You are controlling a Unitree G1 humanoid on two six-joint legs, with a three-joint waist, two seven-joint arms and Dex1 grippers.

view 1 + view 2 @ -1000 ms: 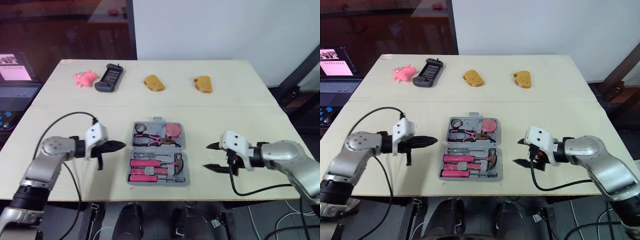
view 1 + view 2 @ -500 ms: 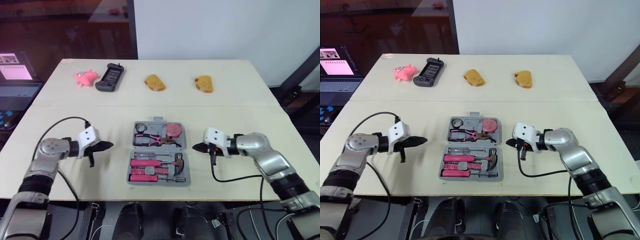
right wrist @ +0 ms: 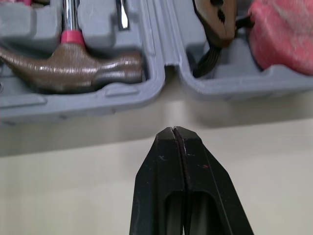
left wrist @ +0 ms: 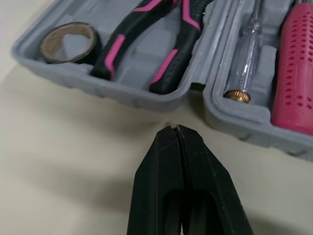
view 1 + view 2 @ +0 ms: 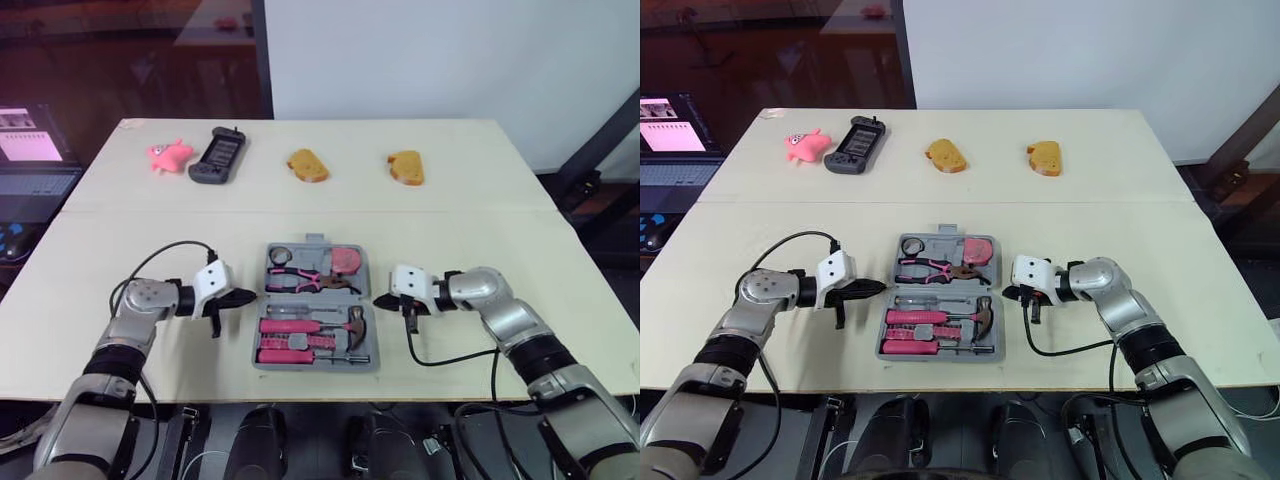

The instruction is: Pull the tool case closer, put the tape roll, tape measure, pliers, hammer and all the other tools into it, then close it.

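The grey tool case (image 5: 262, 358) lies open flat at the table's near middle. Its far half holds the tape roll (image 5: 281, 255), the pink-handled pliers (image 5: 300, 278) and the pink tape measure (image 5: 347, 260). Its near half holds the hammer (image 5: 356, 326), a screwdriver (image 4: 247, 58) and pink-handled tools (image 5: 290, 326). My left gripper (image 5: 248, 297) is shut, its tip just off the case's left side at the hinge line (image 4: 195, 88). My right gripper (image 5: 380, 298) is shut too, tip close to the right side at the hinge (image 3: 168, 66). Neither holds anything.
Along the table's far edge lie a pink plush toy (image 5: 169, 155), a black handheld device (image 5: 219, 156) and two pieces of bread (image 5: 308, 165) (image 5: 407, 167). A laptop (image 5: 30, 165) sits off the table to the left. A seam (image 5: 500, 211) crosses the tabletop.
My right gripper went from open to shut and moved left toward the case's right side. My left gripper, shut throughout, pulled back and then came right to the case's left side.
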